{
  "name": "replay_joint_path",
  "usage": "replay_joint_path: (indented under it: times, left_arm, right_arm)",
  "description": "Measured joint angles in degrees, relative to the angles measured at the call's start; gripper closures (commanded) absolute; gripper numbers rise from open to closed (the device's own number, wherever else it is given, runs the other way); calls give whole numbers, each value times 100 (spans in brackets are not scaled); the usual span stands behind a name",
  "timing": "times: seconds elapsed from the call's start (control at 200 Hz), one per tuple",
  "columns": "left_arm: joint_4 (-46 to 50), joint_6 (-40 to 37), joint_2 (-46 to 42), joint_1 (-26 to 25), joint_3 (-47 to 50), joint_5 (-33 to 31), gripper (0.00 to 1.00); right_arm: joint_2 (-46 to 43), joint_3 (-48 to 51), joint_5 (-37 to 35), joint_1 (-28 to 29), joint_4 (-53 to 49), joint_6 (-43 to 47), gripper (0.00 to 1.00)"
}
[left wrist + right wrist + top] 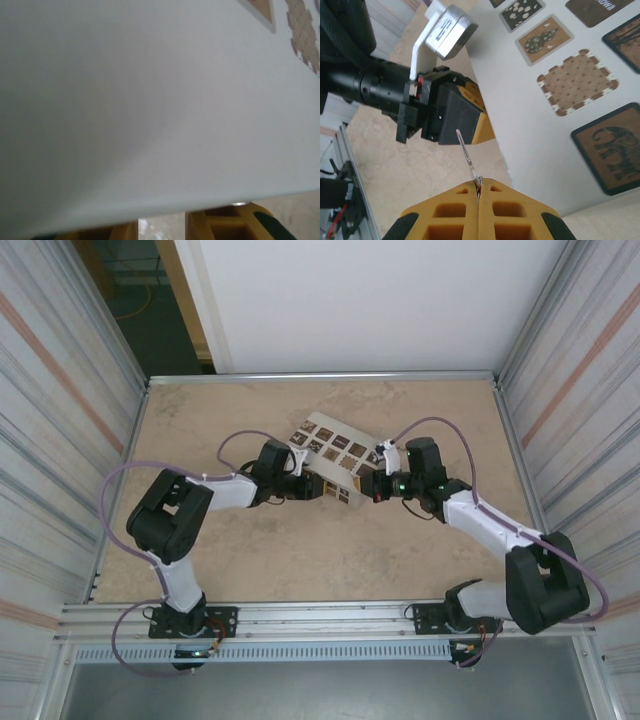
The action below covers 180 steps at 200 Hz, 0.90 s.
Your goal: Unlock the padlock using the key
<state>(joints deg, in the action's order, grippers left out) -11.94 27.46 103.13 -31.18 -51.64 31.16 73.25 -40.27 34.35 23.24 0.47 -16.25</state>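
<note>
Right pincer [478,186] pinches thin silvery key [466,152], edge-on.

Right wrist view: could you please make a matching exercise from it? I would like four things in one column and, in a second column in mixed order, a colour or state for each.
Things:
1. key
2. white box
3. right tool
4. table

Descriptions:
a. sandy beige surface
b. yellow fingers pressed together
c. thin and silvery, sticking out from between two fingers
d. carries brown patterned squares

Pairs: 1-c, 2-d, 3-b, 4-a
</note>
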Motion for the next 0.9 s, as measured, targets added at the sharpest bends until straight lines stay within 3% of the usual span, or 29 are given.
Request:
replay_joint_path:
  times: [0.476,0.902]
  left_arm:
    - [748,1169,-422,-46,-52,531,86]
    - [918,1530,-546,-149,-52,638,87]
  right_arm:
    - [-758,1067,-1635,1582,-52,481,100]
    - [186,1180,-2413,1993,1038,538,100]
